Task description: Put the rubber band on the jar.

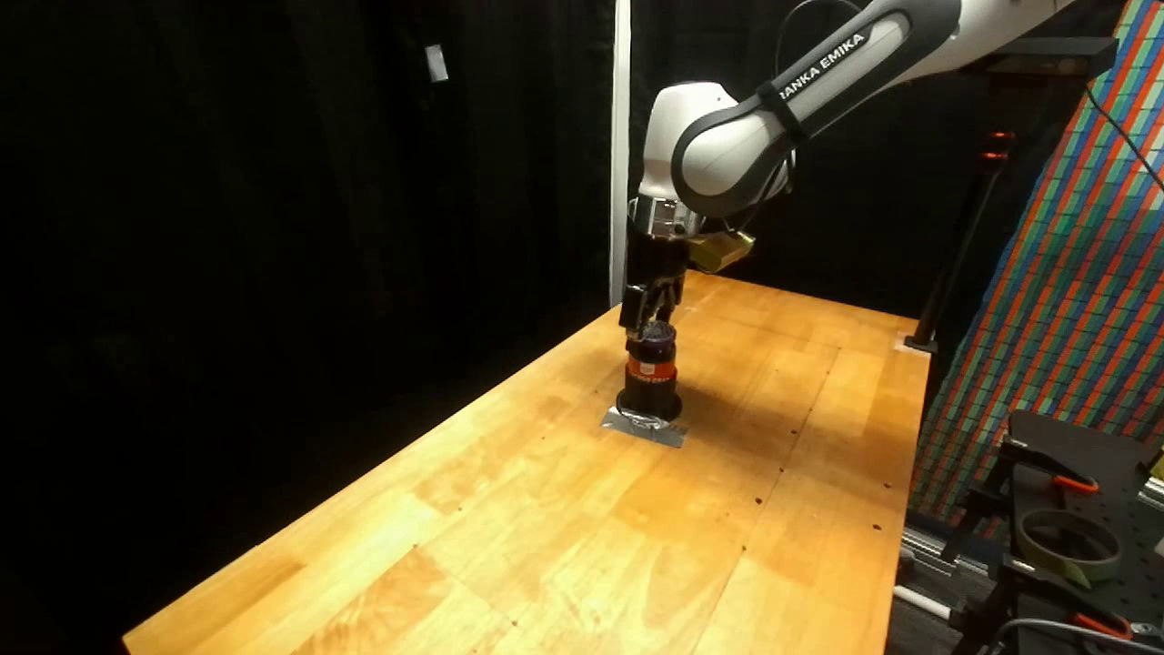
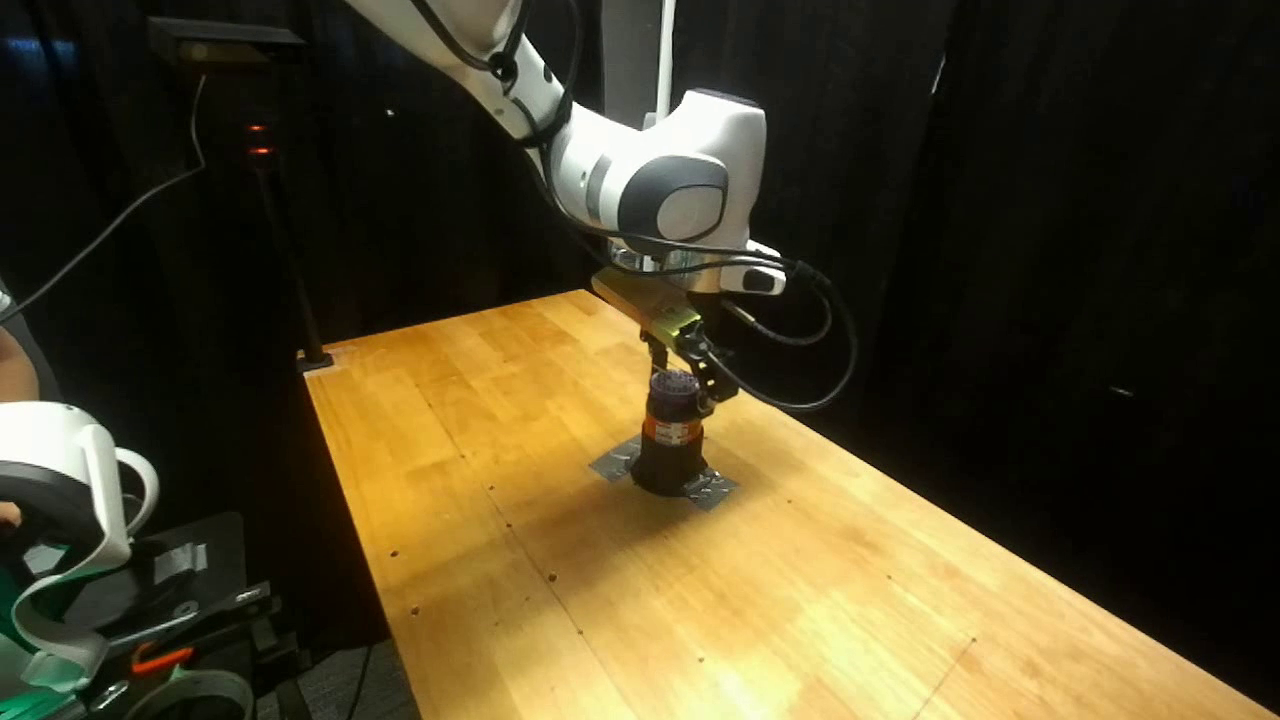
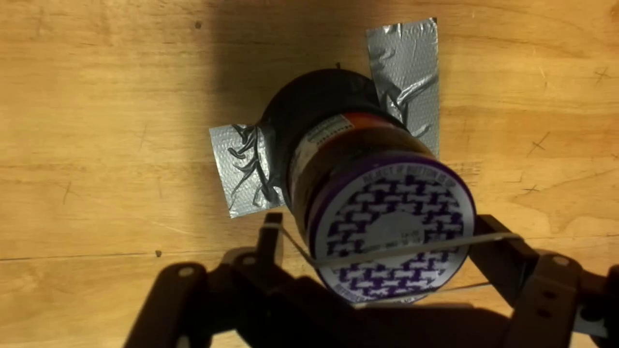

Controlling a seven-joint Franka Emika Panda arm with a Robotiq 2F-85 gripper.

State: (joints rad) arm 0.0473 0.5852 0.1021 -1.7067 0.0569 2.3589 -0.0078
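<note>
The jar stands upright, with an orange-red label point(image 1: 652, 368) and a purple lid, in both exterior views point(image 2: 672, 432). Its purple-and-white patterned lid point(image 3: 394, 198) fills the middle of the wrist view. My gripper point(image 3: 381, 227) is open, its fingers on either side of the lid; it also shows above the jar in both exterior views point(image 1: 649, 326) point(image 2: 684, 382). A thin pale rubber band point(image 3: 398, 251) is stretched around both fingers. One strand crosses the lid top and bends at its left rim. The other strand runs by the lid's lower edge, partly hidden by the gripper.
The jar sits in a black round holder point(image 3: 319, 94), fixed to the wooden table point(image 1: 546, 546) with silver tape point(image 3: 408, 63). A dark post point(image 2: 290, 270) stands at the table's far corner. A cart with a tape roll point(image 1: 1068, 544) is beside the table.
</note>
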